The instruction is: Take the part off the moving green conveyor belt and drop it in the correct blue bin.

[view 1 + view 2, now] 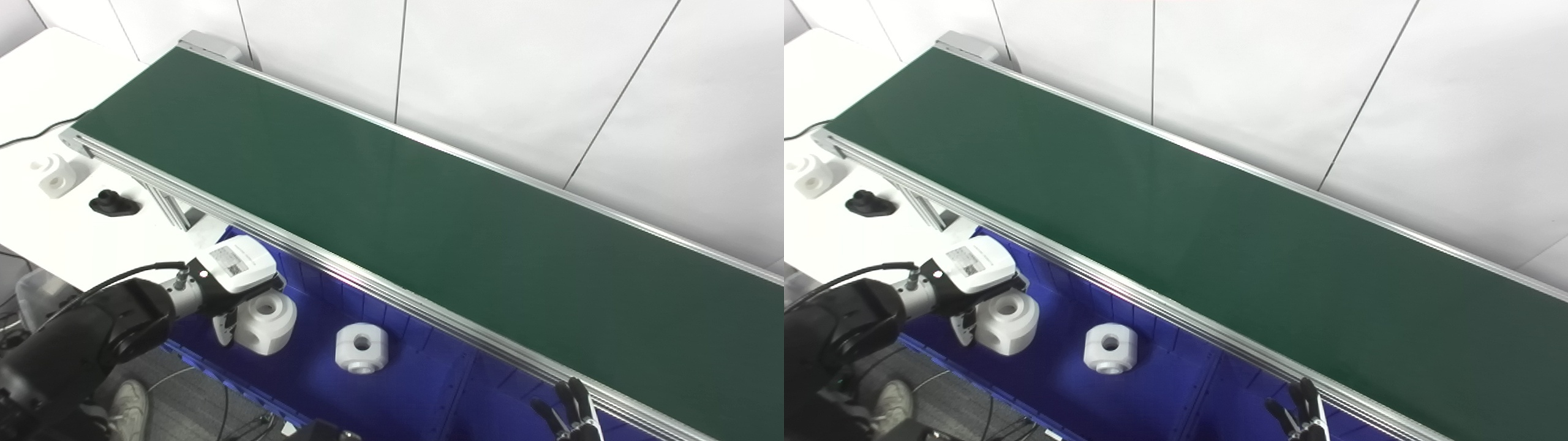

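The green conveyor belt (392, 202) runs from far left to near right, with no part on it. My left hand (236, 275) is over the left end of the blue bin (422, 392) below the belt's near rail. It is closed around a white round part with a hole (266, 321); the thumb (223, 327) is against the part's left side and the other fingers are hidden. A second white part (361, 347) lies on the bin floor just to the right. Only the dark fingertips of my right hand (572, 410) show at the bottom edge, pointing up and spread, holding nothing.
A white table (37, 92) stands at the left, carrying a white part (55, 174) and a small black part (113, 203). A black cable (37, 131) crosses it. The belt's aluminium rail (380, 288) overhangs the bin. A white panelled wall stands behind the belt.
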Tool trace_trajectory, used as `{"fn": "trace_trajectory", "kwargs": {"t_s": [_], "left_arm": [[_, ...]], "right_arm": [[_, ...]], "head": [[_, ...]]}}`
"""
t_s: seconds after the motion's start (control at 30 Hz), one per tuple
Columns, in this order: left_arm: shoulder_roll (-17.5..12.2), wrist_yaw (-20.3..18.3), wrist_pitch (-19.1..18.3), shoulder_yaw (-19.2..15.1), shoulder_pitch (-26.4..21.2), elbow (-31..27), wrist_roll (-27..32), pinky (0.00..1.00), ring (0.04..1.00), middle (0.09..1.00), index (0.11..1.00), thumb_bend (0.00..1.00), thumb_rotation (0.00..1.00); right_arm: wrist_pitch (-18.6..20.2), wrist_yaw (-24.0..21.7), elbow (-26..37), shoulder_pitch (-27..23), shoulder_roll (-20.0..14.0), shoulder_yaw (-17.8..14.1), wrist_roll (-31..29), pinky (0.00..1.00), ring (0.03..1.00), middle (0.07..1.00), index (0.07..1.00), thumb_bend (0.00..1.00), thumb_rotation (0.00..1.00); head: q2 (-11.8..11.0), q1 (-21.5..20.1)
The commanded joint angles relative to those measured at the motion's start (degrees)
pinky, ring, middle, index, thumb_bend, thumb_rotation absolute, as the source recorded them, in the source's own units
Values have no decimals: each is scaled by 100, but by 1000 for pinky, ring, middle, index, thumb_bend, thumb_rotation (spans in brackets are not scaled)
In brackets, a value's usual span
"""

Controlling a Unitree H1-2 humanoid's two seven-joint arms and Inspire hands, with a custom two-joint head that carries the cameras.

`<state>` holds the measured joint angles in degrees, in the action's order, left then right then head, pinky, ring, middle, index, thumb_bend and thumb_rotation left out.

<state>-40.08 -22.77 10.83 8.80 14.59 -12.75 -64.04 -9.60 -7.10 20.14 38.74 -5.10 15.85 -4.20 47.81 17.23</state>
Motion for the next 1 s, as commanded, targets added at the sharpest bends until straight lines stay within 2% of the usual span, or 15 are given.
{"fn": "trace_trajectory", "kwargs": {"t_s": [0.0,0.07,0.17,0.3,0.4,0.53,0.6,0.67,0.73,0.8,0.83,0.87,0.9,0.93,0.97], "left_arm": [[-155,-196,-161,-73,-89,-361,-51,552,693,747,688,860,377],[-166,-336,-187,-103,-70,-546,-1,584,734,782,734,944,529],[-165,-467,-175,-176,-24,-799,252,584,730,790,746,989,610],[-88,-521,-173,-387,155,-1330,873,585,723,779,739,1000,623],[45,-238,-42,-593,311,-1711,1326,559,693,755,722,1000,652],[313,-16,9,-800,486,-2270,2129,523,642,698,683,982,627],[658,196,-150,-859,544,-2787,3318,499,616,676,658,962,608],[1077,277,-622,-828,554,-3348,4384,473,591,668,637,942,610],[1683,381,-1311,-658,570,-3812,5291,470,606,679,637,938,613],[2494,618,-1754,-398,709,-4090,5787,494,652,713,669,973,697],[2862,741,-1830,-258,826,-4100,5953,519,683,737,695,977,730],[3125,842,-1811,-170,923,-4020,6101,587,730,768,745,968,738],[3272,891,-1801,-134,977,-3961,6194,662,775,801,792,952,740],[3530,1007,-1583,-55,1135,-3660,6086,688,791,812,809,946,741],[3704,1071,-1418,-17,1242,-3447,5989,776,845,855,855,886,751]], "right_arm": [[-52,-43,157,41,17,15,-44,997,865,967,983,864,918],[-59,-41,165,44,14,5,-42,987,859,963,981,864,917],[-54,-47,173,41,4,-5,-52,983,851,959,978,856,914],[-39,-61,180,33,-16,-26,-96,973,845,958,973,857,904],[-38,-67,187,36,-20,-25,-113,975,842,957,971,861,902],[-74,-78,179,57,-44,-27,-90,971,839,958,972,865,908],[-103,-72,166,65,-44,-23,-53,972,840,957,972,865,906],[-147,-63,132,67,-44,-19,11,963,834,953,972,867,911],[-148,-47,110,65,-32,-11,81,953,828,948,969,872,914],[-58,-28,143,36,7,12,137,947,820,942,961,880,910],[-8,-25,170,13,27,29,157,947,817,940,959,881,908],[38,-15,184,-16,60,52,196,944,815,939,956,877,902],[64,-7,191,-34,81,68,223,939,815,938,955,873,898],[97,22,192,-66,141,103,312,937,815,938,955,872,897],[118,42,191,-86,185,124,377,936,826,939,956,873,894]], "head": [[6,1],[12,10],[4,0],[2,-25],[2,-25],[0,-165],[28,-326],[35,-496],[46,-698],[99,-1058],[117,-1166],[151,-1537],[151,-1537],[189,-1952],[189,-1952]]}}
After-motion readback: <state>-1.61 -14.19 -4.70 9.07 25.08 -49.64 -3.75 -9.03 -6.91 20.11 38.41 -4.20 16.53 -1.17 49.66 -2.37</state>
